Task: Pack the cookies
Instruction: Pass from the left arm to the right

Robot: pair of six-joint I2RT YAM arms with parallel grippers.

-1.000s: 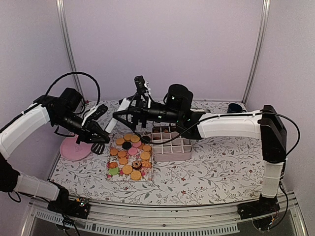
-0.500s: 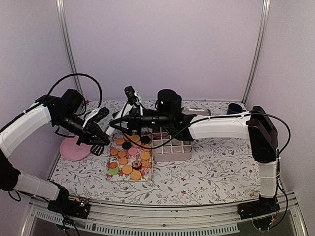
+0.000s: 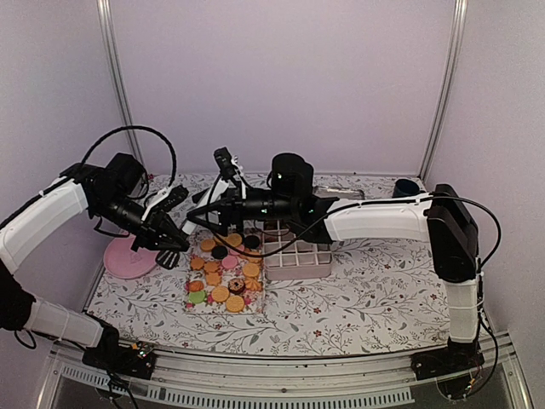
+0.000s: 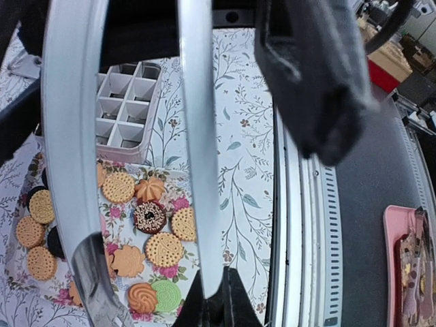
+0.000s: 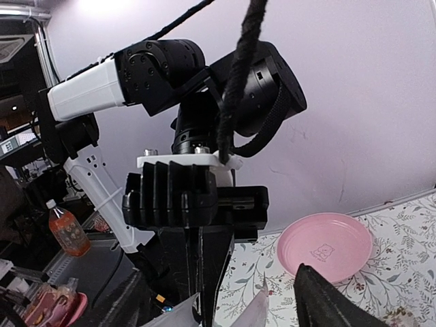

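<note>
The cookies [image 3: 223,271] lie on a floral sheet to the left of a white grid tray [image 3: 294,249]; they also show in the left wrist view [image 4: 146,221]. They are mostly orange-tan, with a few black, pink, green and chocolate ones. My left gripper [image 3: 174,244] is shut on a pair of white tongs, held just left of the cookies, with its fingers [image 4: 216,296] pinching them. My right gripper [image 3: 200,217] reaches across above the cookies. It is open, with its fingers [image 5: 323,296] on either side of the tongs, facing the left gripper [image 5: 201,231].
A pink plate [image 3: 129,258] sits at the left of the table, also in the right wrist view [image 5: 325,246]. A dark blue cup [image 3: 405,187] stands at the back right. The grid tray's cells [image 4: 126,102] look empty. The table's metal front rail [image 4: 300,225] is close.
My right arm has moved slightly left and down at the tongs that the left gripper holds. The left gripper has barely moved.
</note>
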